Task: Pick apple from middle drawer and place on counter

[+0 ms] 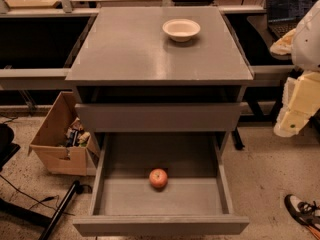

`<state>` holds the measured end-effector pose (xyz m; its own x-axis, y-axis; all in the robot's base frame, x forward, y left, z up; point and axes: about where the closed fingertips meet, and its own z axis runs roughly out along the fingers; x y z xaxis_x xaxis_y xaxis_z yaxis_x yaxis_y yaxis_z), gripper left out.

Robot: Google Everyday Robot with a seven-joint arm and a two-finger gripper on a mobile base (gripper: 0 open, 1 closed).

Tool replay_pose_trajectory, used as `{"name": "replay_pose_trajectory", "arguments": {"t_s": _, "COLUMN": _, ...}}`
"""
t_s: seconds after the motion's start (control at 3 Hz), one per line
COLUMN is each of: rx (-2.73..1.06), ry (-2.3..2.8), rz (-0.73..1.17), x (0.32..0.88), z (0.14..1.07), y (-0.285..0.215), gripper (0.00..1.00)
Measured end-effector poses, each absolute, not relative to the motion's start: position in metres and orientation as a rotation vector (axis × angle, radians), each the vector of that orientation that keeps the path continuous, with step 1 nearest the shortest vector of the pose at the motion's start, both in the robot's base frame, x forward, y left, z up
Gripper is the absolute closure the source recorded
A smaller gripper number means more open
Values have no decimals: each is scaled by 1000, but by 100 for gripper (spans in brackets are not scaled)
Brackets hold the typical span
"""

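Apple (pixel 158 178) lies in the open drawer (pixel 125 199); end effector (pixel 297 106) hangs beside the desk (pixel 125 49) (grip state: cannot tell).

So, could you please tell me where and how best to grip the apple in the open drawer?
Probably from straight above, gripping the apple across its widest middle: it is round and sits alone on the middle drawer floor, whose walls hinder sideways approaches. The tool hangs right of the cabinet.
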<state>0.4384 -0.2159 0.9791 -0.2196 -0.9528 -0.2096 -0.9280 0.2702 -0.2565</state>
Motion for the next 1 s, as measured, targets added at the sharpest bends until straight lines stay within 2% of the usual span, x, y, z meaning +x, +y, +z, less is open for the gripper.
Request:
{"name": "replay_pose_trajectory", "arguments": {"t_s": 0.67, "rx": -1683, "ry": 2158, "rz": -39, "x": 441, "z": 967, "y": -205, "gripper": 0}}
{"name": "replay_pose_trajectory", "arguments": {"t_s": 1.0, "rx": -1679, "ry": 2039, "rz": 183, "x": 432, "z": 898, "y": -175, "gripper": 0}}
